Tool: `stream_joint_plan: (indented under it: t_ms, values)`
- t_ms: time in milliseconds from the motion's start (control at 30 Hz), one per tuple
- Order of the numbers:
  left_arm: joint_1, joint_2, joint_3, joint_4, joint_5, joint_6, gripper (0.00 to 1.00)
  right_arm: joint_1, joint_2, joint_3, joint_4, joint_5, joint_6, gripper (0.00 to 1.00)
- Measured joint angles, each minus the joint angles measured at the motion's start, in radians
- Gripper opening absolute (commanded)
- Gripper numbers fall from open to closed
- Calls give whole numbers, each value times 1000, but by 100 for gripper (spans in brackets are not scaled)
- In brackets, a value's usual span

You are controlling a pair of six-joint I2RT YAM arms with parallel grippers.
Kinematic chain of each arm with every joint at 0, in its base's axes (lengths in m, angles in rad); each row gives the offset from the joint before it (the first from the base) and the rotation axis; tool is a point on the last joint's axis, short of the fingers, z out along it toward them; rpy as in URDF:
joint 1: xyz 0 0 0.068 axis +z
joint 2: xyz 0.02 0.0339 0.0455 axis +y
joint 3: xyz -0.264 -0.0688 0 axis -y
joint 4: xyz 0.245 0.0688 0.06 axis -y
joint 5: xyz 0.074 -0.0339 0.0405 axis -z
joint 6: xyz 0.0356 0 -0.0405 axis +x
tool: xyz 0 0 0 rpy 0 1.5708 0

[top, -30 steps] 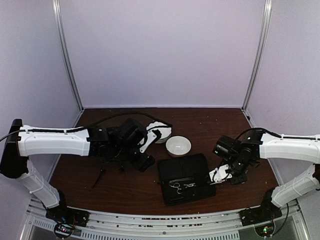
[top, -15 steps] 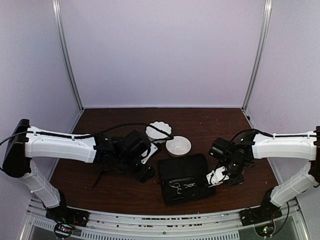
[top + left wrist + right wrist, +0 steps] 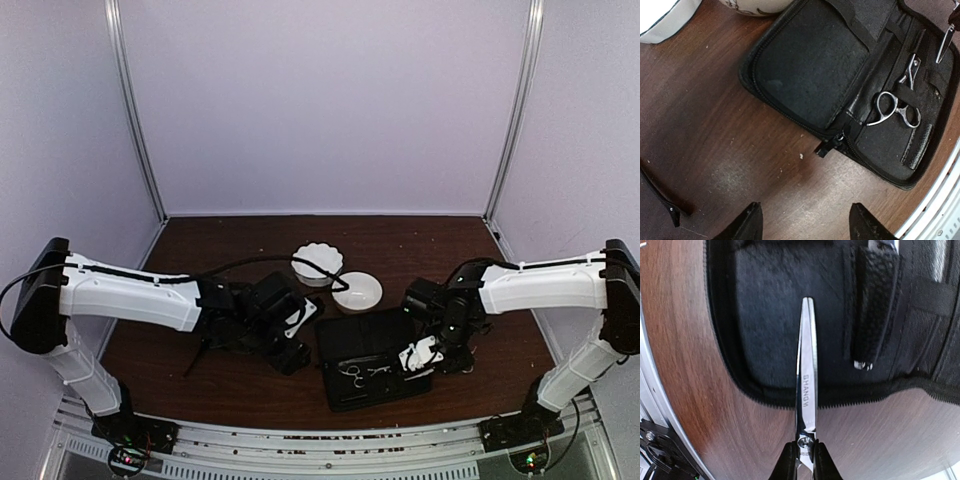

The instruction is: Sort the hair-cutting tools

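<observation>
- The right claw (image 3: 804, 465) is clamped tight on the held scissors (image 3: 806, 365), pinching them at the pivot screw.
- The held scissors are slim, bright silver steel. Their blades are closed into one narrow tapering point, with small lettering engraved just above the screw. Their finger rings are out of sight behind the claw.
- The blade tip lies over the black lining of the open zip case (image 3: 368, 340), and the pivot sits just outside the zip edge, over the brown desk (image 3: 250, 385). I cannot tell whether the tip touches the lining.
- The stowed scissors (image 3: 896, 106) lie inside the case in the half nearer the desk's front edge. They are silver with two round finger rings, and their blades are tucked under a black strap.
- The left claw (image 3: 807, 225) has its fingers well apart, with only bare desk between them and nothing gripped. It hangs just left of the case.
- A black clip (image 3: 660, 197), thin and stick-like with a tiny silver rivet near one end, lies on the desk left of that claw.
- A scalloped white bowl (image 3: 317, 262) and a plain white bowl (image 3: 357, 292) stand behind the case. The plain one is closer to it.
</observation>
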Motion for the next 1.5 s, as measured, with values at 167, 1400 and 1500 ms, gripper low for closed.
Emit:
stream_joint_plan:
  t_ms: [167, 1400, 1500]
  values:
    - [-2, 7, -14, 6, 33, -24, 63, 31, 35, 14, 3, -11, 0, 2]
    - [-43, 116, -26, 37, 180, -55, 59, 129, 167, 77, 82, -105, 77, 2]
    - [-43, 130, -20, 37, 184, -51, 58, 135, 173, 85, 82, -106, 85, 3]
